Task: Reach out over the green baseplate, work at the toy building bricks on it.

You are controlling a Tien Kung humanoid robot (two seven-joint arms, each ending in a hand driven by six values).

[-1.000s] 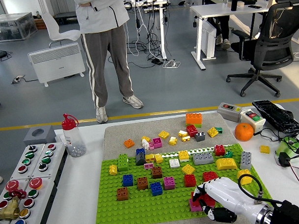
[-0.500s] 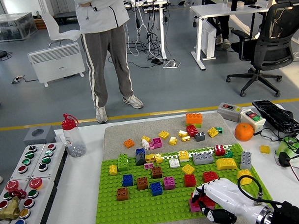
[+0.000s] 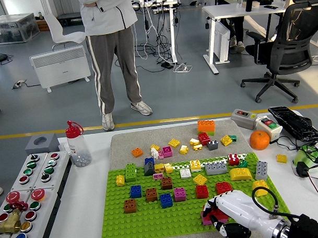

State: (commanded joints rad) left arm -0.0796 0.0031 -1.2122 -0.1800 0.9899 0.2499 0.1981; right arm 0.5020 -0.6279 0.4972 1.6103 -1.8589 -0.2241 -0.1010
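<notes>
The green baseplate [image 3: 152, 216] lies flat on the white table [image 3: 86, 205], close to its near edge, and many toy bricks stand on it. At the baseplate's near right corner the right robot hand [image 3: 221, 217] comes in from the right — its white fingers [image 3: 214, 207] are curled around a red brick [image 3: 219, 213] that sits on a pink brick [image 3: 206, 219]. Further in on the baseplate are a brown brick [image 3: 130, 205], a blue brick [image 3: 166, 200] and several red ones [image 3: 202, 191]. Behind the baseplate a grey mat [image 3: 123, 141] holds more loose bricks, with an orange brick [image 3: 206, 126] at the back. Left of the baseplate sits a button box [image 3: 33, 194] and a small bottle with a red cap [image 3: 76, 144]. To the right of the baseplate, further back, is an orange fruit [image 3: 259, 140]. Far beyond the baseplate — on the floor past the table — a person [image 3: 112, 52] stands.
</notes>
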